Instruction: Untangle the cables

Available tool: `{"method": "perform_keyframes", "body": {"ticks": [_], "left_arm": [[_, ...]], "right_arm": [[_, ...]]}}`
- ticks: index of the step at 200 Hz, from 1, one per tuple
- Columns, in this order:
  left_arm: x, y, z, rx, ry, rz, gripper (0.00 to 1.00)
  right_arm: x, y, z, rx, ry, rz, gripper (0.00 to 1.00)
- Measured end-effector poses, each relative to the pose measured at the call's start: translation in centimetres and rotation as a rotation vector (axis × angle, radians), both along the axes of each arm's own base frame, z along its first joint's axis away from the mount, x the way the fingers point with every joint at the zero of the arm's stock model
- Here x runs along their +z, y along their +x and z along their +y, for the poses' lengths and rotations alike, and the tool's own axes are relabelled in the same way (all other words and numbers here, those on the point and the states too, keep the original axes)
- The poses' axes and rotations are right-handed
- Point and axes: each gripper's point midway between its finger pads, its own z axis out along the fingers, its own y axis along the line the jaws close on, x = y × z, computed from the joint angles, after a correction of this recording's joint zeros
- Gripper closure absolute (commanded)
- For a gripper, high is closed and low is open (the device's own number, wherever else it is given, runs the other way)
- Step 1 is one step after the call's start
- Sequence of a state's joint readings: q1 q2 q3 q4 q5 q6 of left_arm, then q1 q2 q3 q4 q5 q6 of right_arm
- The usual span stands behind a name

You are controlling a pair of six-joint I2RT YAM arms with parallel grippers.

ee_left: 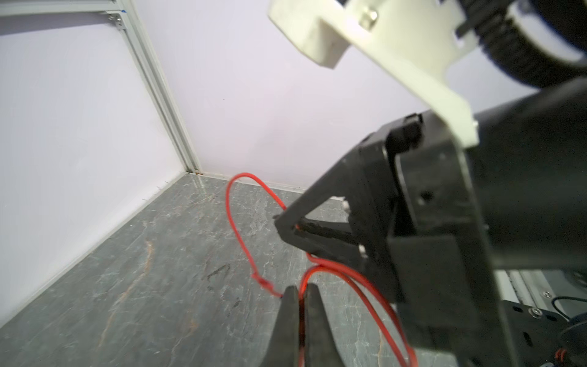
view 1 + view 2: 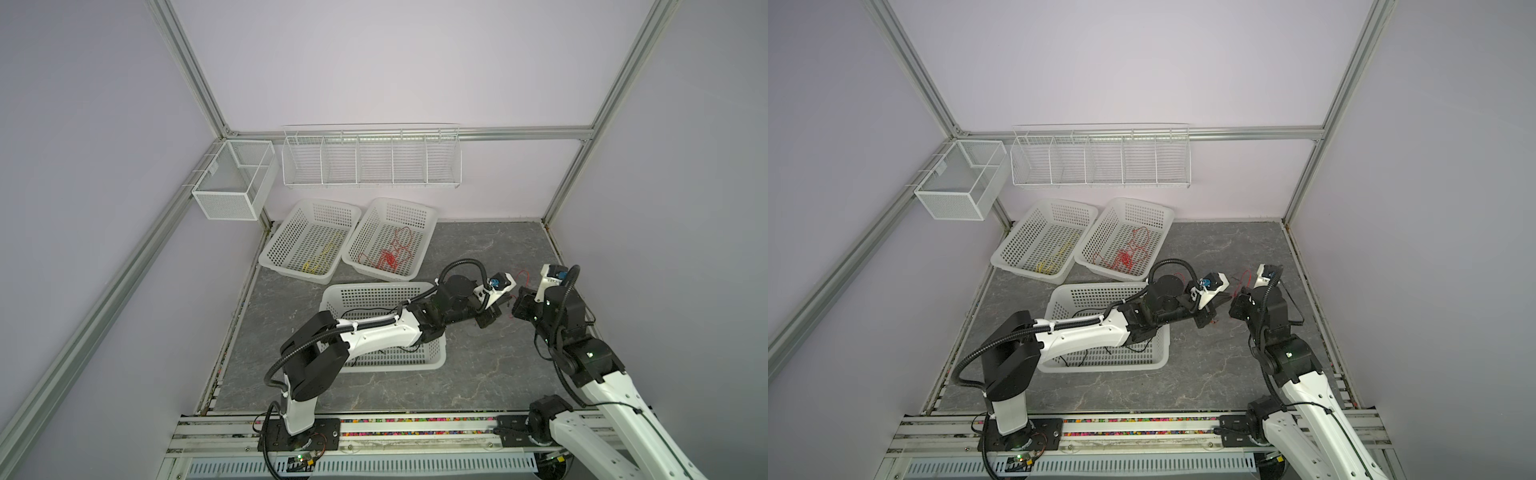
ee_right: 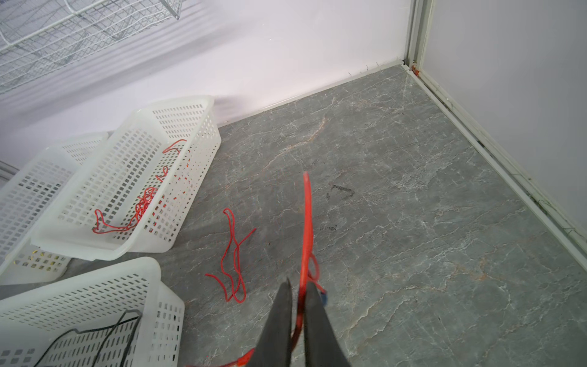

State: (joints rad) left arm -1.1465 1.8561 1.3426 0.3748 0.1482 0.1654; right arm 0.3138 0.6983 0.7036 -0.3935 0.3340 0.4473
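In the left wrist view my left gripper (image 1: 300,287) is shut on a thin red cable (image 1: 235,222) that loops up over the grey floor to my right gripper (image 1: 281,222) just beyond. In the right wrist view my right gripper (image 3: 298,284) has its fingers a narrow slit apart, pinching the same red cable (image 3: 306,222). Another loose red cable (image 3: 233,254) lies on the floor beside it. In both top views the two grippers (image 2: 500,309) (image 2: 514,305) meet tip to tip at the right of the floor. More red cables (image 2: 388,257), yellow cables (image 2: 320,259) and black cables (image 2: 365,309) lie in baskets.
Three white plastic baskets stand left of the grippers: the red-cable basket (image 2: 432,216), the yellow-cable basket (image 2: 305,202) and the near black-cable basket (image 2: 374,286), which my left arm crosses. A wire rack (image 2: 372,160) and a mesh box (image 2: 232,178) hang on the walls.
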Motion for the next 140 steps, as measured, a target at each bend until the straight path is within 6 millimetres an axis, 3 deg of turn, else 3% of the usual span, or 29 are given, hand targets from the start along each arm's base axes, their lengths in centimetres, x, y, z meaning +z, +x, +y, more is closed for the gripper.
{"method": "perform_keyframes", "body": {"ticks": [30,72,140], "left_arm": [[3.3,1.1,1.6,0.045,-0.051,-0.02,1.0],[7.1,3.9,5.7,0.131,-0.131,-0.028,1.0],[10.7,5.5,9.2,0.272,-0.181,-0.066,1.0]], "right_arm": [[0.1,-0.5,-0.1,0.004,-0.001,-0.011,0.79],[0.7,-0.8,-0.3,0.005,0.003,-0.035,0.76],[-0.5,-0.3,0.1,0.014,-0.007,0.011,0.69]]}}
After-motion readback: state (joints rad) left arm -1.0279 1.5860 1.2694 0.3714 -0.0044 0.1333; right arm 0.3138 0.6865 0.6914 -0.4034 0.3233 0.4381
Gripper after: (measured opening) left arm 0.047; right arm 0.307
